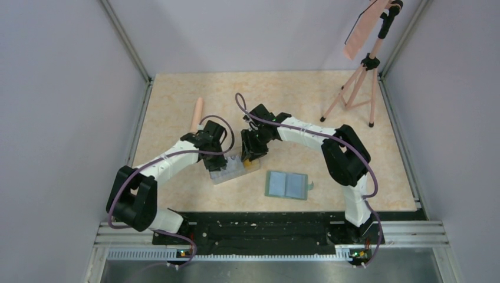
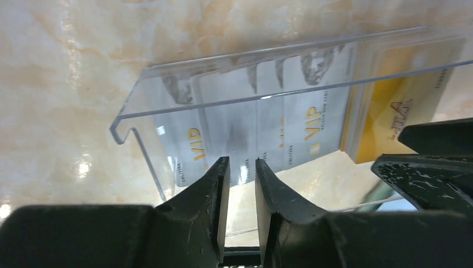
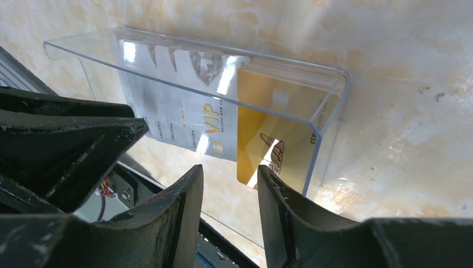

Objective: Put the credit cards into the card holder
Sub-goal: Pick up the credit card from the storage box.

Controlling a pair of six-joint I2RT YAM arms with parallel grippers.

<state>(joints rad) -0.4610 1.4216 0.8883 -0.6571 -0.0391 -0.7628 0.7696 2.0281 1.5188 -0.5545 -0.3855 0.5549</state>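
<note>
Plainly, the credit cards (image 2: 268,111) sit in a clear plastic box (image 2: 134,120) on the worktop (image 1: 177,100), pale VIP ones beside a gold stack (image 3: 268,128). The card holder (image 1: 286,184) lies open nearby, not touching the box. The cards look thin, stiff, slick and light, so I judge one is best pinched by its exposed lower edge. The left gripper (image 2: 241,173) jaws stand narrowly apart and the right gripper (image 3: 230,178) jaws a little wider, neither visibly clamped on anything. I cannot tell how many cards there are, or whether the jaws touch the box's clear wall.
</note>
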